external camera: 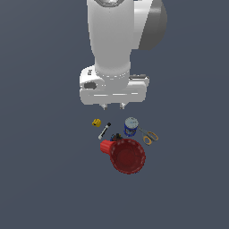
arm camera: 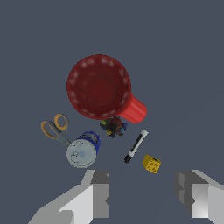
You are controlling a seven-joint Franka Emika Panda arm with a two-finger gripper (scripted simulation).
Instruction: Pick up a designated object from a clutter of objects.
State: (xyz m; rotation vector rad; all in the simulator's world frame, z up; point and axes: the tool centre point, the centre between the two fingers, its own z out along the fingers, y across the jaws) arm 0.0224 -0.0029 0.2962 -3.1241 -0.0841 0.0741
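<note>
Hovering high with jaws spread and empty, the pincer risks trouble: the wide dark red ridged-rim bowl has a bright red handle and sits by a cluster of small dark items, so descending there could clip either.

Flat, even, shadowless, slightly pixelated

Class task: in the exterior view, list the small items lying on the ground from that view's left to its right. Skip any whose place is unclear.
yellow piece → marker → blue can → scissors
</note>
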